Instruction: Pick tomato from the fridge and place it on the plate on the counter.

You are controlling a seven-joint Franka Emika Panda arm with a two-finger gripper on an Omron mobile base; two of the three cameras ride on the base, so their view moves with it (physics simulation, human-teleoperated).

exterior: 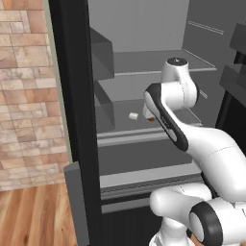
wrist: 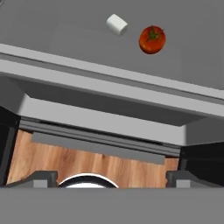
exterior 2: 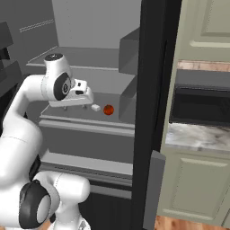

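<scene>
Now the fridge stands open, its black frame around a grey inside with shelves and door bins. Right of it in the right base view runs the marbled worktop over sage-green doors, with a black microwave above it, while the left base view has a brick wall and wood floor on the fridge's other side. Reaching in from the base, the white arm bends over the front of the middle shelf, and its tool hangs just above that shelf near the front edge, pointing down (two small fingertips show beneath the hand and stand wide apart); nothing is seen between them. On the same shelf lies the tomato, red-orange with a green stem scar, resting free and a little way beyond the tool toward the fridge's right side. Just beside it, apart and not touching, sits a small whitish block, between the tomato and the tool in the right base view.
</scene>
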